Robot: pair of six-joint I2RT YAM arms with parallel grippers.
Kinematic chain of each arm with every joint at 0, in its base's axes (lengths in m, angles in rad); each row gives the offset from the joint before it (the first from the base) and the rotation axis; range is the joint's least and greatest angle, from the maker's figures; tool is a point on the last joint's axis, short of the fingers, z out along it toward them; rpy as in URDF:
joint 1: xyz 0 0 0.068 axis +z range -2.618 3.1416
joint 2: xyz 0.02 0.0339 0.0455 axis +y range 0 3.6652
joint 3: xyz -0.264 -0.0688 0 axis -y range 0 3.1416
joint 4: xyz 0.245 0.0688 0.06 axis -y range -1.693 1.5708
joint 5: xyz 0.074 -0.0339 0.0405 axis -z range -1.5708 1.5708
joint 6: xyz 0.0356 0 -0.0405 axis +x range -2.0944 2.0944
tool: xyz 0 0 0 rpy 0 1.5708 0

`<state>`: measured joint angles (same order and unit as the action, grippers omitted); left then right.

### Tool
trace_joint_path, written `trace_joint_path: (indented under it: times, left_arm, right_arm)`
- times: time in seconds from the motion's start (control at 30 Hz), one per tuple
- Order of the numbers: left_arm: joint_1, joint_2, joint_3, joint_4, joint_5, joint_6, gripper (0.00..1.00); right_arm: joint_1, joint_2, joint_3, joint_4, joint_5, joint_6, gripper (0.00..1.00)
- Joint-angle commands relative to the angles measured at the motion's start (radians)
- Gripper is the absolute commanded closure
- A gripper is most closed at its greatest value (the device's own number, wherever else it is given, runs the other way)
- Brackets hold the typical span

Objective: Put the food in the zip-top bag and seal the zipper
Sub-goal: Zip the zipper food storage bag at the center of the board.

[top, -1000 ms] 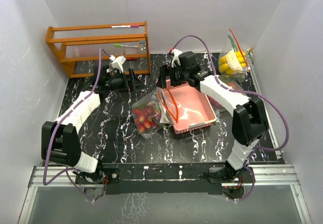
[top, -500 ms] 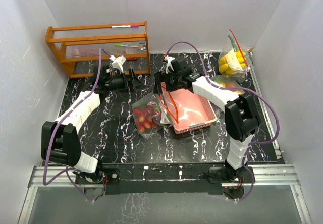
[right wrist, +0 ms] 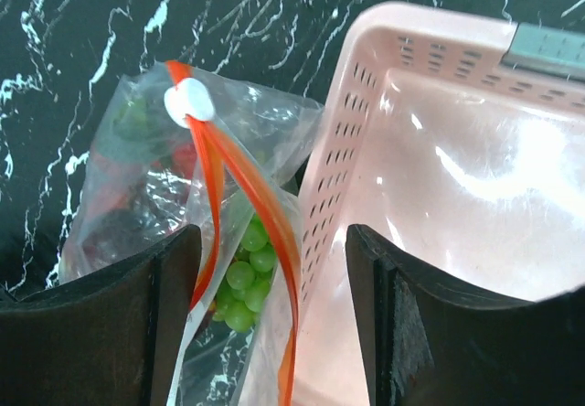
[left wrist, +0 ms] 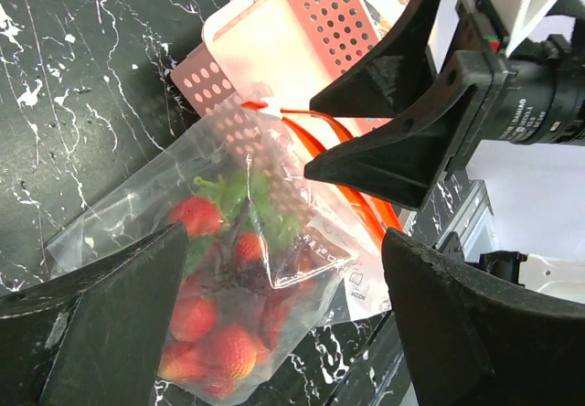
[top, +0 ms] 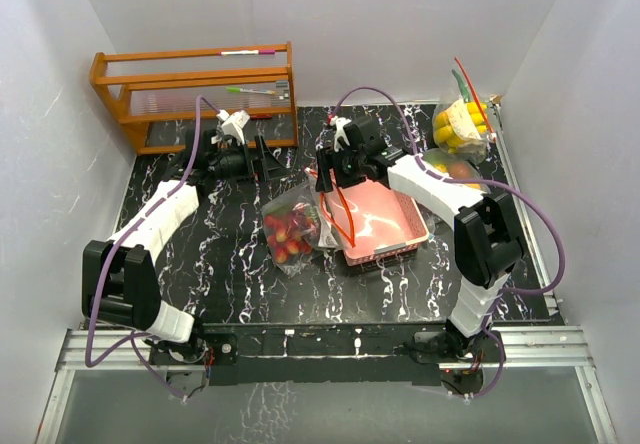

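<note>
**Top view.** A clear zip-top bag [top: 285,209] lies on the black marbled table [top: 200,264], touching the left wall of the pink tray [top: 385,214]. Red strawberries [top: 283,234] fill its near end. The right wrist view also shows green grapes [right wrist: 242,278] inside, near the mouth. The orange zipper strip [right wrist: 219,177] curls up loosely, its 2 strands apart, so the mouth appears unsealed. A white slider [right wrist: 189,102] sits at 1 end of the strip.

**Grippers.** The right gripper [top: 323,177] hangs over the bag's mouth at the tray's far left corner. Its 2 fingers [right wrist: 119,315] stand apart on either side of the strip and the tray wall, clamping nothing. The left gripper [top: 268,162] hovers just beyond the bag, fingers [left wrist: 91,333] spread wide and empty, facing the right gripper across the mouth.

**Surroundings.** A yellow banana bunch [top: 452,129] sits in a second bag [top: 468,112] at the far right corner, well apart from both grippers. A wooden rack [top: 195,94] stands at the far left.
</note>
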<state>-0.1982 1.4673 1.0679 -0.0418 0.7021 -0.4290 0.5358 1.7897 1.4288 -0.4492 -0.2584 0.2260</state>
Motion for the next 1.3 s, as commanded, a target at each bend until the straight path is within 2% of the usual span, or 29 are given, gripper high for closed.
trace_joint_path:
  times: [0.0, 0.07, 0.23, 0.27, 0.3, 0.4, 0.43, 0.6, 0.7, 0.87, 0.9, 0.93, 1.03, 1.13, 1.2, 1.27]
  left_arm:
    - [0.005, -0.011, 0.029, 0.014, 0.034, -0.005, 0.15]
    - [0.006, -0.014, 0.027, 0.016, 0.036, -0.006, 0.15]
    - [0.005, -0.014, 0.027, 0.018, 0.037, -0.007, 0.15]
    - [0.005, -0.014, 0.026, 0.019, 0.038, -0.008, 0.15]
    - [0.006, -0.014, 0.024, 0.021, 0.04, -0.01, 0.15]
    - [0.006, -0.018, 0.023, 0.023, 0.042, -0.011, 0.17]
    - [0.005, -0.019, 0.026, 0.019, 0.045, -0.011, 0.18]
    - [0.005, -0.031, 0.043, 0.045, 0.128, 0.002, 0.31]
    - [0.006, -0.064, 0.054, 0.084, 0.208, 0.047, 0.35]
    - [0.007, -0.134, 0.068, 0.092, 0.213, 0.201, 0.23]
    - [0.006, -0.144, 0.069, 0.096, 0.217, 0.234, 0.07]
    - [0.006, -0.156, 0.065, 0.108, 0.227, 0.269, 0.03]
    - [0.005, -0.191, 0.031, 0.172, 0.282, 0.368, 0.03]
    - [0.005, -0.217, -0.023, 0.281, 0.349, 0.397, 0.03]
    - [0.006, -0.214, -0.046, 0.388, 0.402, 0.35, 0.03]
    - [0.005, -0.195, -0.079, 0.574, 0.472, 0.228, 0.03]
  right_arm:
    - [0.005, -0.037, 0.001, 0.011, 0.005, -0.009, 0.33]
    - [0.005, -0.035, 0.011, 0.004, 0.019, -0.007, 0.39]
    - [0.019, -0.037, 0.006, 0.017, -0.005, -0.006, 0.4]
    - [0.025, -0.037, 0.007, 0.022, -0.003, -0.007, 0.43]
    - [0.027, -0.037, 0.006, 0.024, -0.004, -0.005, 0.51]
    - [0.027, -0.068, 0.008, 0.021, -0.017, -0.005, 0.86]
    - [0.027, -0.077, 0.008, 0.021, -0.02, -0.005, 0.92]
    - [0.023, -0.168, 0.022, 0.038, -0.022, -0.031, 0.92]
    - [0.005, -0.217, 0.068, 0.036, -0.113, -0.04, 0.92]
    - [-0.047, -0.242, 0.104, 0.047, -0.328, -0.001, 0.92]
    - [-0.056, -0.243, 0.1, 0.058, -0.37, 0.013, 0.92]
    - [-0.063, -0.246, 0.09, 0.076, -0.408, 0.028, 0.92]
    - [-0.083, -0.255, 0.064, 0.126, -0.509, 0.065, 0.92]
    - [-0.098, -0.256, 0.063, 0.15, -0.573, 0.084, 0.92]
    - [-0.106, -0.247, 0.078, 0.155, -0.618, 0.097, 0.92]
    - [-0.107, -0.236, 0.1, 0.155, -0.664, 0.107, 0.92]
